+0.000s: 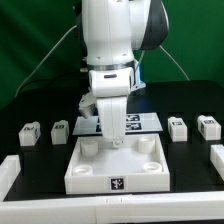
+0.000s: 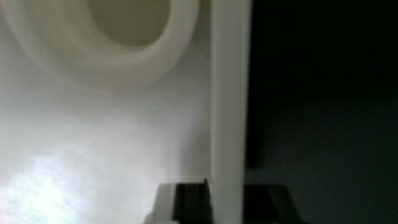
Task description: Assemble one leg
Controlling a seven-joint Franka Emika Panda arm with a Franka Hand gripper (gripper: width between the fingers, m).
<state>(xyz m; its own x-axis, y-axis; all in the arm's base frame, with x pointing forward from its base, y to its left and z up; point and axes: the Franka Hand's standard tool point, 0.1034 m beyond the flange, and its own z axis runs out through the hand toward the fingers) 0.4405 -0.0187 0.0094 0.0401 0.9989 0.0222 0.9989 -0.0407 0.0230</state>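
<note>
Gripper (image 1: 113, 138) low at the far edge of the slab (image 1: 118, 160), nearest leg (image 1: 60, 129) off to one side.
That leg rests on the black table (image 1: 35, 155), on the exterior view's left of the gripper and well apart from it, a tag toward the camera; it is too small to tell its long axis. Another leg (image 1: 28, 131) lies beside it, two legs (image 1: 178, 126) opposite. The arm (image 1: 110, 40) hides the fingertips from outside, but the wrist view, with socket (image 2: 134, 30) and edge, shows the fingers nearly closed.

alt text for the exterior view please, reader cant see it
A white robot arm reaches down at centre, its claw low over the back of a large white slab with round corner sockets. Small tagged legs stand on the black table, two on the exterior view's left and two on its right; the marker board lies behind.
</note>
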